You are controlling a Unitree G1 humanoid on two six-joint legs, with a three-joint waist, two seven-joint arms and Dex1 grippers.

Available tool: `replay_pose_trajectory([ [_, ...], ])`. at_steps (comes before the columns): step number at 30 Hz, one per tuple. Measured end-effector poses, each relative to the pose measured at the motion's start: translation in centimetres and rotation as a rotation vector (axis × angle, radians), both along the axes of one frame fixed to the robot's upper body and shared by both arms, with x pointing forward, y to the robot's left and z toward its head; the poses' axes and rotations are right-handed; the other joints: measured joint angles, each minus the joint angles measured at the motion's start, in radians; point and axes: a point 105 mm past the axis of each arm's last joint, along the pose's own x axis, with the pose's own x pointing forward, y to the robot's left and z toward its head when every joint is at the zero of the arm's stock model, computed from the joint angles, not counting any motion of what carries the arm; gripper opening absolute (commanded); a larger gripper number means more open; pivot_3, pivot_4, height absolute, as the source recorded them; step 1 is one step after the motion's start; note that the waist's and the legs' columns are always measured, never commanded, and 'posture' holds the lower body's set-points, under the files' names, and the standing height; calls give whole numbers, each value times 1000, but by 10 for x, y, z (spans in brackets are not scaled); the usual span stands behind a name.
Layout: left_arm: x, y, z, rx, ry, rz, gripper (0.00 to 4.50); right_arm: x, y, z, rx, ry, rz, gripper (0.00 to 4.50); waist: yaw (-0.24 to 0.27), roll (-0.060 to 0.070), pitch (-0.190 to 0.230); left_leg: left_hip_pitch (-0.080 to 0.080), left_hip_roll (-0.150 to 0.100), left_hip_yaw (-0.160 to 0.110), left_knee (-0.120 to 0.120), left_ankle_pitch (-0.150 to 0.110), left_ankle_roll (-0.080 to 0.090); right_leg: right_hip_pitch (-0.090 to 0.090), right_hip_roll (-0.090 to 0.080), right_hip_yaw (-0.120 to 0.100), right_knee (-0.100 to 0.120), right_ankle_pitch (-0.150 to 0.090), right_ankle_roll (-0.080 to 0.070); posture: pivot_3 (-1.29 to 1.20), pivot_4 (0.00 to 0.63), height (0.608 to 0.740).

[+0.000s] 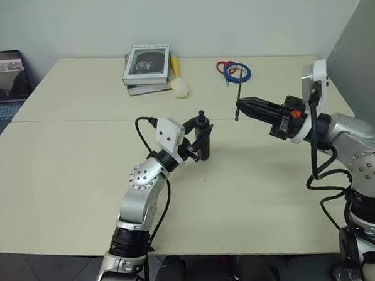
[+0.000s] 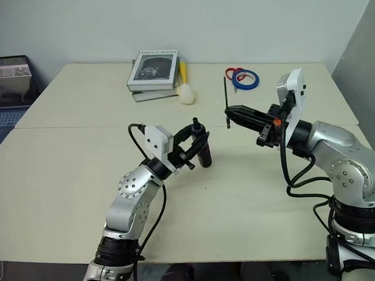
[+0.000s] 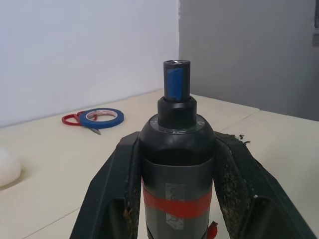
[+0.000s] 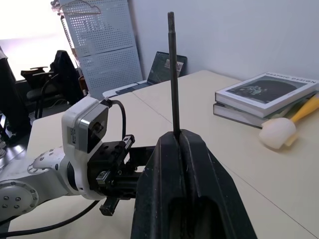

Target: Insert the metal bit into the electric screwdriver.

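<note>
The metal bit is a thin, straight, dark-grey rod, pinched at its lower end between the pressed-together fingers of the right gripper and standing up out of them, its free end clear of everything. In the head views it hangs above the table, upright, just beyond the right gripper's tip. It looks stiff and very light, but also smooth and narrow, so I judge it could pivot or slip in the pads if its tip is pushed sideways against the socket; the hold low on the shank, with most of the length free, seems right for insertion (though it leaves a long lever).

The electric screwdriver is clamped upright in the left gripper, the fingers closed on its black barrel just above the red band, the socket end with a blue patch pointing up. It appears rigid and heavier than the bit, and round, so it might roll in the grip; holding it mid-barrel keeps the opening clear. The bit and the screwdriver are apart, with open table between the two grippers.

Farther back on the table lie a stack of books, a white-headed mallet with a yellow handle, a roll of blue tape and red-handled scissors. A laptop sits off the table's left side.
</note>
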Motion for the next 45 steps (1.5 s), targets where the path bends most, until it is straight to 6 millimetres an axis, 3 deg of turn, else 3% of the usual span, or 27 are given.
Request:
replay_pose_trajectory([
  [15,-9,-9,1,42,15,-128,1650,5,34,24,14,-103,193,0,0,0,0,0,0,0,-1,0,0,-1,0,-1,0,0,0,0,150,740],
  [22,-16,-14,9,73,12,-210,1650,8,31,23,4,-101,212,0,-1,0,0,-1,0,0,-2,0,0,-2,0,-1,0,-1,-1,0,150,740],
  [45,-14,-16,-3,86,0,-240,1649,9,30,13,15,-66,204,0,-1,0,0,0,0,0,-1,0,0,-2,0,-1,0,-1,0,0,150,740],
])
